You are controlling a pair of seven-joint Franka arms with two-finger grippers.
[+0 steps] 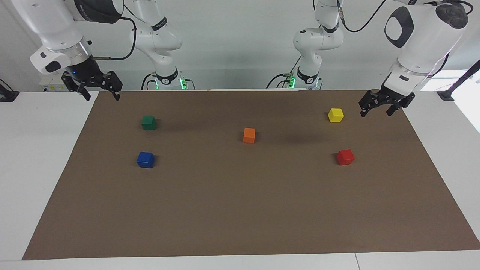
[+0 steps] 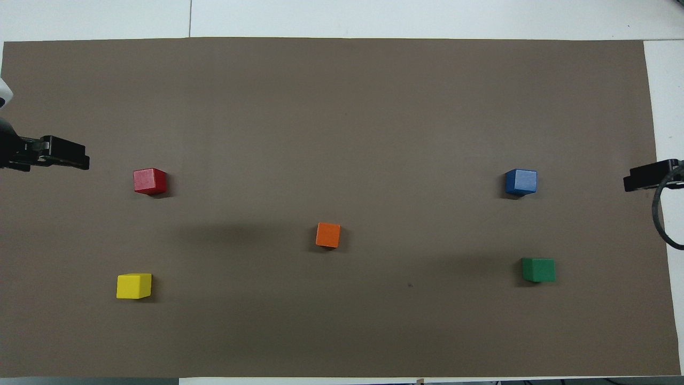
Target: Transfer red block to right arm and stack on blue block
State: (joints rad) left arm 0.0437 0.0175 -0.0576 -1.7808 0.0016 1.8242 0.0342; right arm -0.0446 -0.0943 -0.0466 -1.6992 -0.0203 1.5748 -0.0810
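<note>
While both arms hang raised, 5 cubes sit untouched on the brown mat (image 1: 240, 210).
Left gripper (image 1: 375, 108), jaws wide and empty, hovers beside the red block, yellow cube (image 1: 335, 115) farther off; right gripper (image 1: 100, 93), also wide, hovers well apart from blue block (image 1: 145, 159).

Robotics lab – twin white arms (image 1: 420, 41), cubes on a mat

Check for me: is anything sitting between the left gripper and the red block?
Nothing visible is. The left gripper, open and empty, hangs over the mat's edge. The yellow block sits beside that line, nearer the robots than the red block, not across it.
</note>
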